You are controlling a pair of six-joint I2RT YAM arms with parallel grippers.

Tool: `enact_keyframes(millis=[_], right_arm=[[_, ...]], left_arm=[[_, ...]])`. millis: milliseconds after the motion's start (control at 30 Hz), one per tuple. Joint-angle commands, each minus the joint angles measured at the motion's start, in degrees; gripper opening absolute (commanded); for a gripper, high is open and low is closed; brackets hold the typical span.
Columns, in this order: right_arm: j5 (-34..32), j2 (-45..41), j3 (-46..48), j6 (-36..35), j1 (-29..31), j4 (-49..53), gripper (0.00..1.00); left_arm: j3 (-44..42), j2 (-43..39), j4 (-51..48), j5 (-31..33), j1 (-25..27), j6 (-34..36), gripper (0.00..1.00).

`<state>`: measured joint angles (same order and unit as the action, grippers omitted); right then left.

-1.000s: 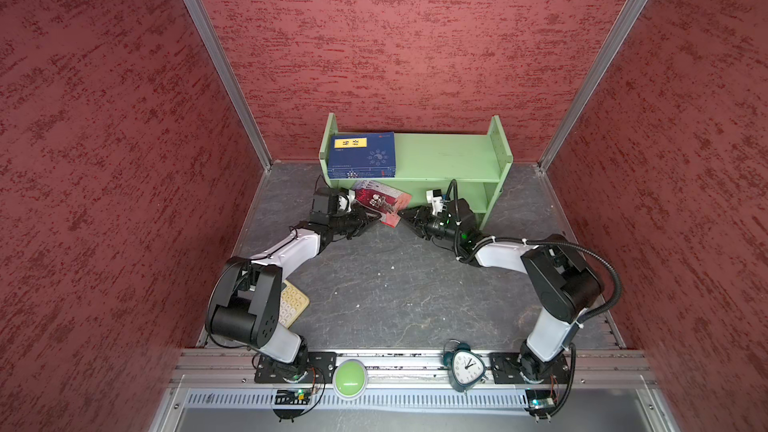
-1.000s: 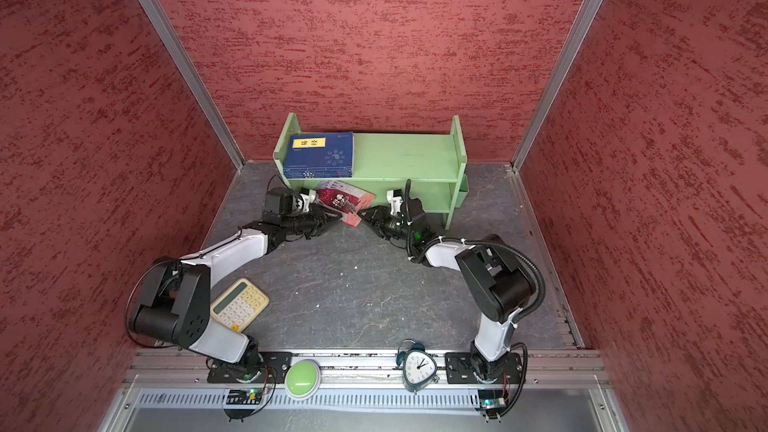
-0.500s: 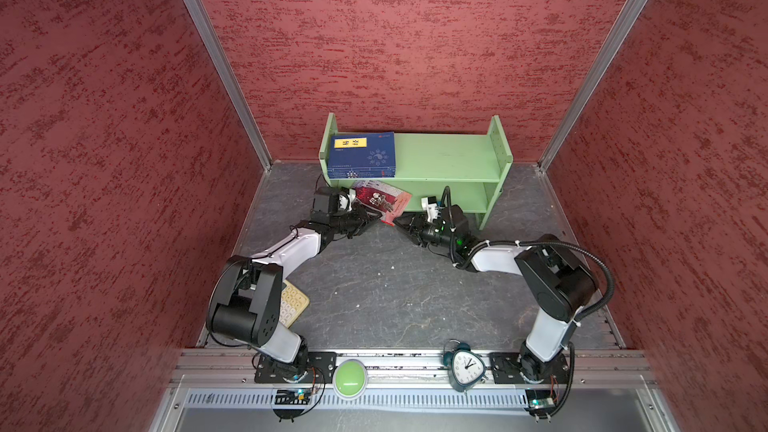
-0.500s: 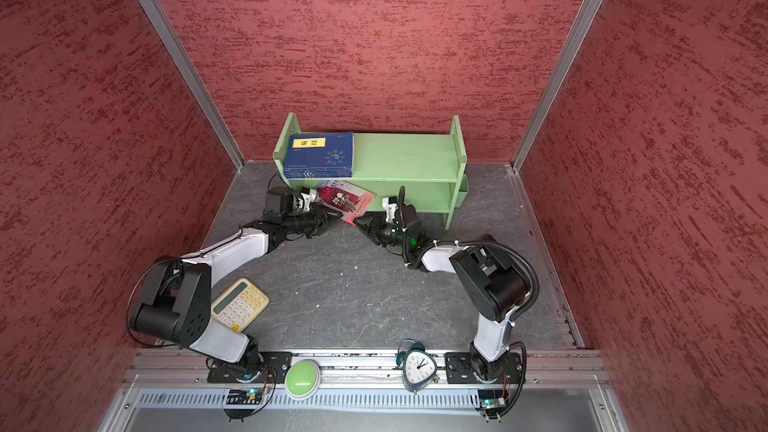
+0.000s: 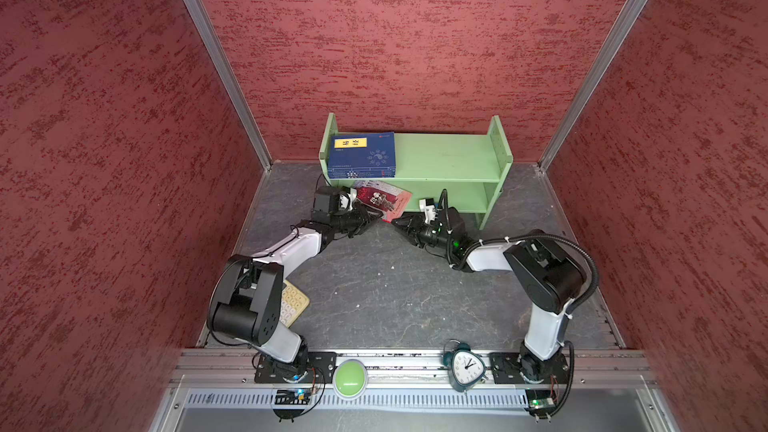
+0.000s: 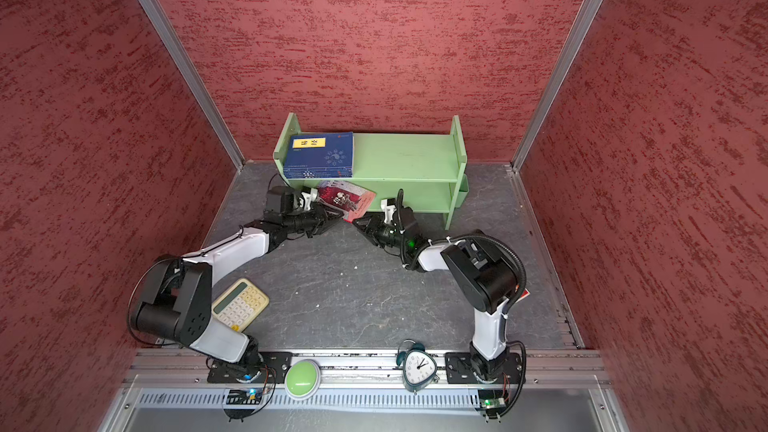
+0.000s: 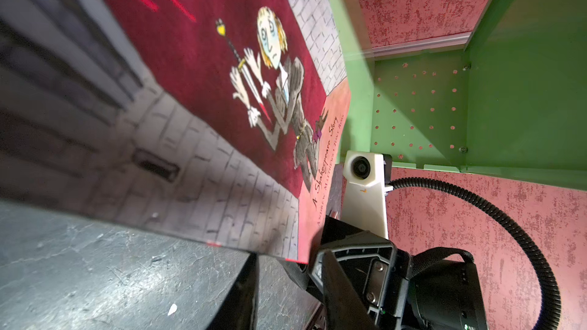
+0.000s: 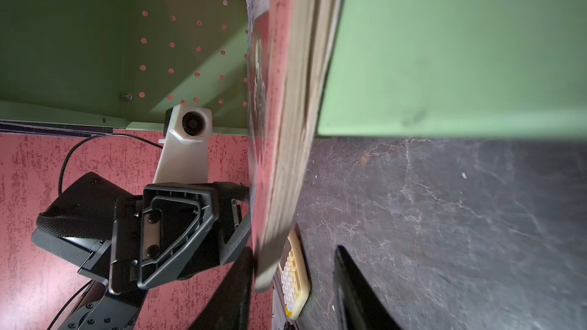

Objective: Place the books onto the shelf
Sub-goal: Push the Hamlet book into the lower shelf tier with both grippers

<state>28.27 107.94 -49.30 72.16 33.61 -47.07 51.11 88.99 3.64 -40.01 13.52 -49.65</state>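
The light green shelf stands against the back wall. A navy-blue book with a yellow label lies flat on the left of its top tier. The red-pink illustrated book leans tilted at the shelf's front, its low corner off the floor. My left gripper has its jaws apart, tips against that book's lower edge. My right gripper straddles the same corner edge-on, jaws apart, one finger touching the cover.
A cream-yellow calculator lies on the dark floor by the left arm's base. An alarm clock and a green button sit on the front rail. Red walls close in on three sides.
My right gripper has slid left up to the red-pink book's low corner and its jaws have narrowed a little. The left gripper and the book have hardly moved.
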Motion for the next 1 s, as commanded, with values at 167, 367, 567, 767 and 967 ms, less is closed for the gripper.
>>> enact_keyframes(millis=[167, 367, 567, 767, 967], right_arm=[[0.10, 0.77, -2.85, -0.06, 0.23, -3.28, 0.31], [0.99, 2.39, -4.14, 0.61, 0.23, -4.61, 0.21], [1.85, 1.56, -3.41, -0.20, -0.63, -3.70, 0.09], [4.88, -0.09, -3.25, -3.17, -2.08, 0.54, 0.10], [8.85, -0.96, -3.00, -4.48, -3.37, 2.31, 0.10]], left_arm=[[0.92, 0.88, 1.91, -0.86, 0.20, -0.45, 0.35], [0.89, 0.73, 1.82, -1.12, 0.05, -0.53, 0.36], [-0.45, -1.36, 0.41, -1.28, -1.91, 0.24, 0.48], [-2.27, -3.53, -1.15, -1.12, -5.44, 1.18, 0.54], [-2.97, -4.46, -1.82, -0.34, -6.16, 1.31, 0.54]])
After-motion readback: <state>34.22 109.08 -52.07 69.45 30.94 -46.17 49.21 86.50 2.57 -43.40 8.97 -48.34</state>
